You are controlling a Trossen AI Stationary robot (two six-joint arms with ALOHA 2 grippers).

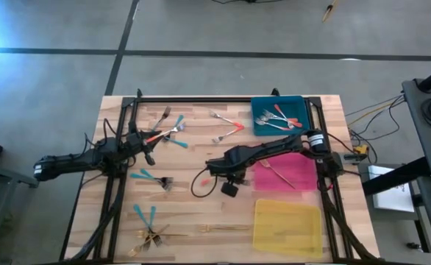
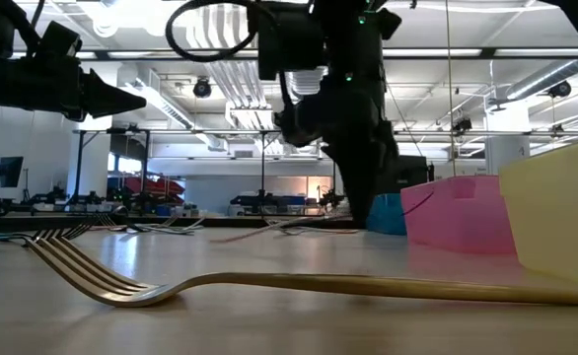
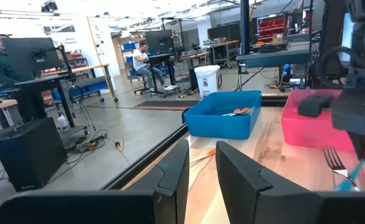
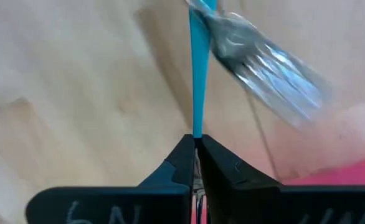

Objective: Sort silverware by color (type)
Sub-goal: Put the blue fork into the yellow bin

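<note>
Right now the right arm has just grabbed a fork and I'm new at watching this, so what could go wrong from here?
1. The right gripper pinches the teal fork near its middle, but it could still swing or slip out.
2. The pink tray close by already holds a fork; a drop there might mix the kinds.
3. The left gripper hangs over the forks near the table's far left, so the arms might crowd each other.
</note>
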